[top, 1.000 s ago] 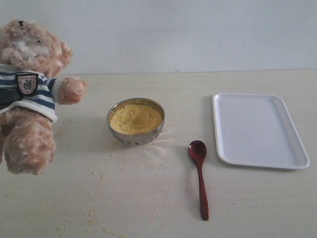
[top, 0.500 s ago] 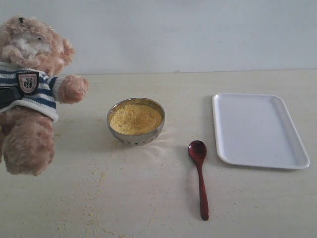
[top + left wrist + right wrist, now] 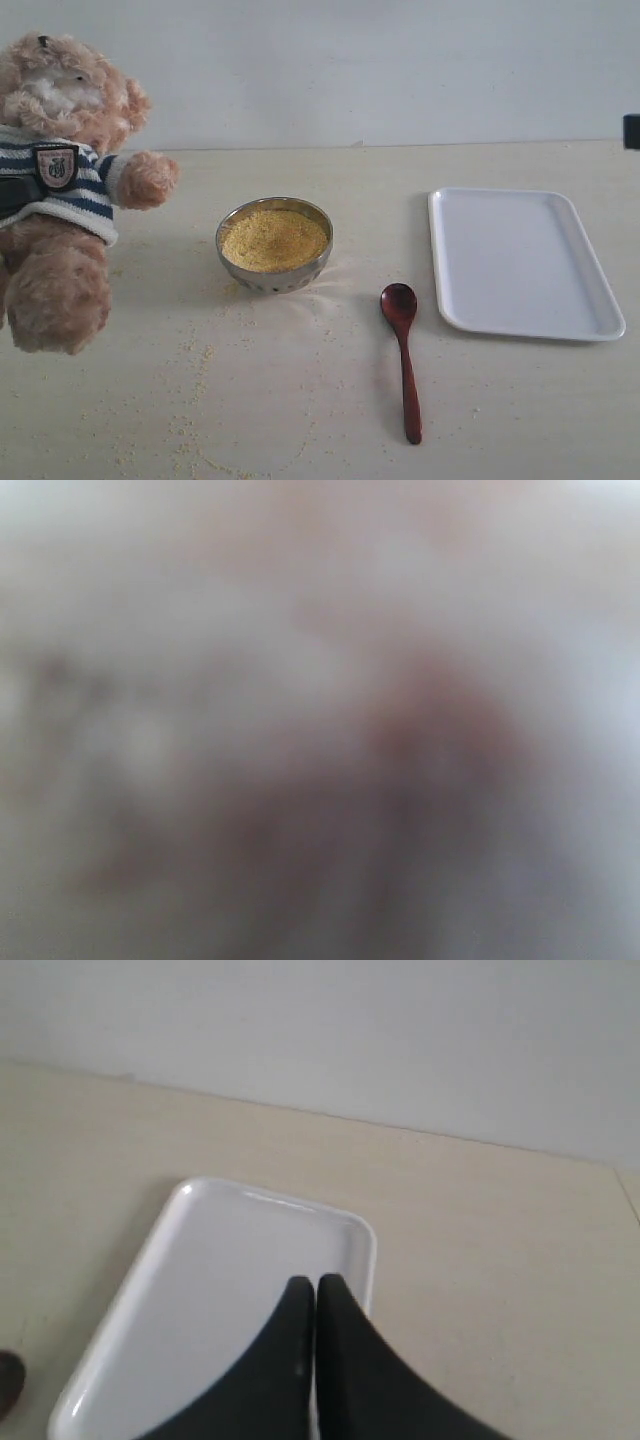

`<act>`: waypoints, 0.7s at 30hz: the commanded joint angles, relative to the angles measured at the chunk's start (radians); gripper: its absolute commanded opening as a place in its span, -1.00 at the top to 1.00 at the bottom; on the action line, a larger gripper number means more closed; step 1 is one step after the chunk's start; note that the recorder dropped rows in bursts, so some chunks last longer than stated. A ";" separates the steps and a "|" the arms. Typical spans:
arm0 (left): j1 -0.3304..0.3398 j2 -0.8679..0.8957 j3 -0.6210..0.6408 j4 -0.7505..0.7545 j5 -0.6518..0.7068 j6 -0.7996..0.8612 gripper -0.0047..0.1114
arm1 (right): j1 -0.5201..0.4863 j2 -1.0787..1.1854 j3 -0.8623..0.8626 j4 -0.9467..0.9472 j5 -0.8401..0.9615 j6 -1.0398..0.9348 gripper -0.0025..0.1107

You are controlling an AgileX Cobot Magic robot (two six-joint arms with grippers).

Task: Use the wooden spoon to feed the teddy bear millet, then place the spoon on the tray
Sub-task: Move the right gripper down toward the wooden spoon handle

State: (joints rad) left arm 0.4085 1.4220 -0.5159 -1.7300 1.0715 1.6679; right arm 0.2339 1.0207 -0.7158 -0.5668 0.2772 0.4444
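The teddy bear (image 3: 60,280) is wearing light-brown fur and a navy-and-white striped shirt (image 3: 88,196). The millet (image 3: 273,240) is showing yellow in a silvery steel bowl (image 3: 275,283). The wooden spoon (image 3: 405,358) is looking dark reddish-brown, the tray (image 3: 520,260) white, the table (image 3: 520,410) cream.

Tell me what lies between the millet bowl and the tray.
The wooden spoon lies flat on the table, its bowl end in the gap, nearer the tray. The exterior view shows it.
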 commanded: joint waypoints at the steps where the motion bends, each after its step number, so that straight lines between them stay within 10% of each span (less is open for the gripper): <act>1: -0.002 0.004 0.005 -0.014 0.015 0.008 0.83 | 0.180 0.017 -0.002 0.061 0.066 -0.331 0.96; 7: -0.002 0.004 0.005 -0.014 0.015 0.008 0.83 | 0.332 0.132 -0.002 0.064 0.141 -0.470 0.96; 15: -0.002 0.004 0.005 -0.014 0.015 0.008 0.83 | 0.334 0.248 -0.002 0.105 0.150 -0.045 0.95; 21: -0.002 0.004 0.005 -0.014 0.015 0.008 0.83 | 0.335 0.251 -0.002 0.367 0.135 -0.272 0.26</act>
State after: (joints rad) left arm 0.4085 1.4220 -0.5159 -1.7300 1.0715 1.6695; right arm 0.5682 1.2704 -0.7158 -0.3150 0.4247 0.2758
